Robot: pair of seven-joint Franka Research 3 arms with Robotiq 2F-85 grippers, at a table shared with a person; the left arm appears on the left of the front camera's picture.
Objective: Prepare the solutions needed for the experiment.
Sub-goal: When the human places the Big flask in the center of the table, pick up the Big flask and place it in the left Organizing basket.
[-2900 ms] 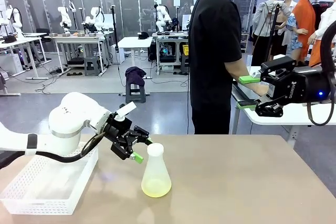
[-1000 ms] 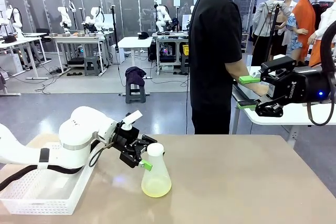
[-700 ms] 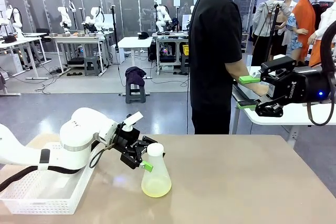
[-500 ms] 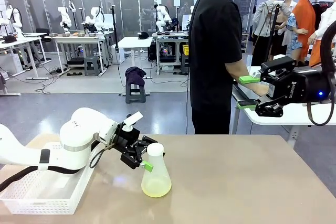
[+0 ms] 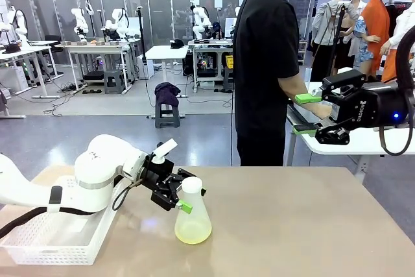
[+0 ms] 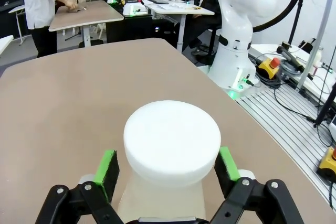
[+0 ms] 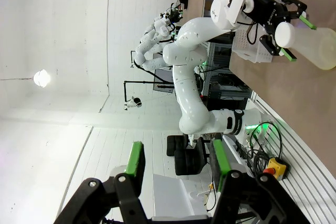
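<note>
We see the flask (image 5: 192, 215) standing upright on the table (image 5: 298, 225), just beside the white basket (image 5: 58, 231), with a shallow yellow-green layer at its bottom. The left gripper (image 5: 183, 191) is at the flask's neck: in the left wrist view its green pads (image 6: 107, 166) stand on both sides of the white top (image 6: 172, 137), very near, but we cannot tell if they press it. The right gripper (image 5: 322, 135) hangs high at the right, well apart from the flask, its jaws parted and holding nothing.
</note>
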